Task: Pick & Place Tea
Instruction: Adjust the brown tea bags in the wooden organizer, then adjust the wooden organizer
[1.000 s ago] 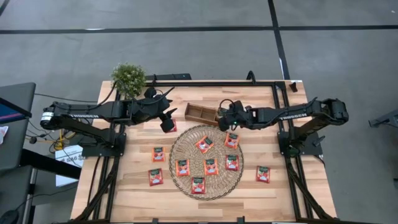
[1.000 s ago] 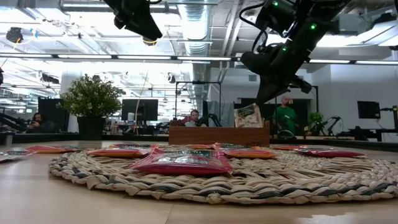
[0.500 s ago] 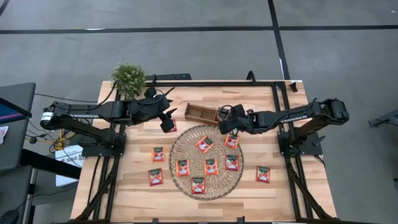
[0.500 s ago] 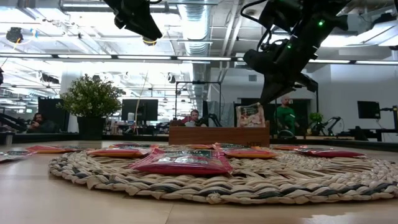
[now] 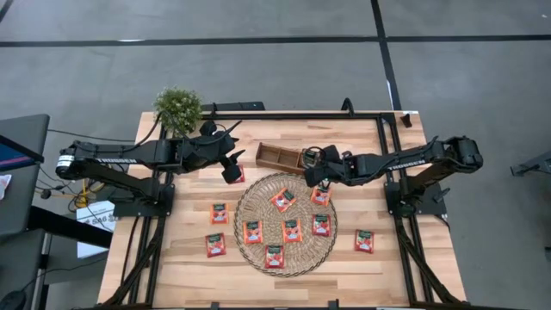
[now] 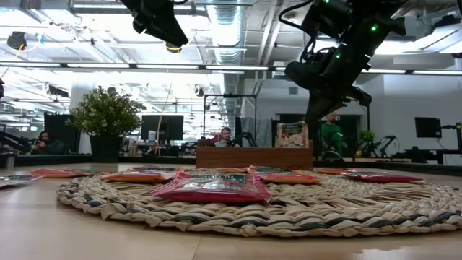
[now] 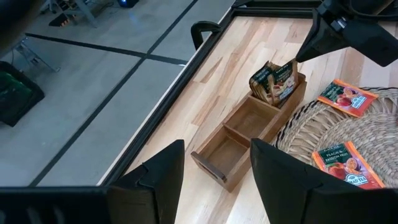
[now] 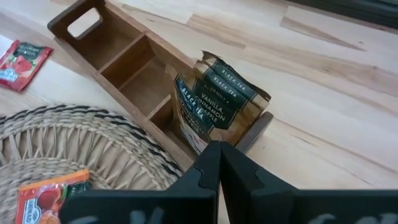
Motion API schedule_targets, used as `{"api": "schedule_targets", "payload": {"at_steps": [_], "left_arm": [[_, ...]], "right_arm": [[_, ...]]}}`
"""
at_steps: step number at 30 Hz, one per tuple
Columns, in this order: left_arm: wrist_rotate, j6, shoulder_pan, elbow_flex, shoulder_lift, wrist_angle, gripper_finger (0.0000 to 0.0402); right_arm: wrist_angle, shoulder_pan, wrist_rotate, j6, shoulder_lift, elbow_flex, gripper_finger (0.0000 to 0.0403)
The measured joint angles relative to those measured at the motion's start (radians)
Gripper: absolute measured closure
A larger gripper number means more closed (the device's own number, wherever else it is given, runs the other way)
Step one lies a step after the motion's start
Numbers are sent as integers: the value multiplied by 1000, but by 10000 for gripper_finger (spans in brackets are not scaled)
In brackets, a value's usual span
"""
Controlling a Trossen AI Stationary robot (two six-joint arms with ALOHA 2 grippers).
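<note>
We are keeping our right gripper (image 5: pixel 312 177) pressed together by the wooden tray (image 5: pixel 280 158) (near the bench's back edge), left gripper (image 5: pixel 234 164) spread.

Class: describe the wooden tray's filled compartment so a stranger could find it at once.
Find the round woven mat mid-table; behind it lies a narrow wooden tray. Its end compartment by the right gripper holds upright dark-labelled sachets; the other compartments are empty.

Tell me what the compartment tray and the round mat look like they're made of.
Tray: seemingly wood, brown with a smooth matte finish; grain shows along its walls and dividers. Round mat: apparently woven straw or similar plant fibre, pale with darker strands; coiled braided rows show clearly in the low view, rough and unglazed.
</note>
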Motion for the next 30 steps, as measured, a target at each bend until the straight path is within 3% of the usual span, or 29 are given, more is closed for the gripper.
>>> {"api": "schedule_targets", "payload": {"at_steps": [8, 20, 27, 30], "left_arm": [[0, 0, 0, 0, 0, 0, 225], [0, 1, 0, 0, 0, 0, 225], [0, 4, 0, 0, 0, 0, 225], [0, 4, 0, 0, 0, 0, 225]], "right_arm": [[3, 0, -22, -25, 0, 0, 388], [-4, -7, -37, -31, -12, 1, 273], [-71, 49, -170, -44, -107, 2, 280], [-67, 112, -178, -31, -96, 3, 290]]}}
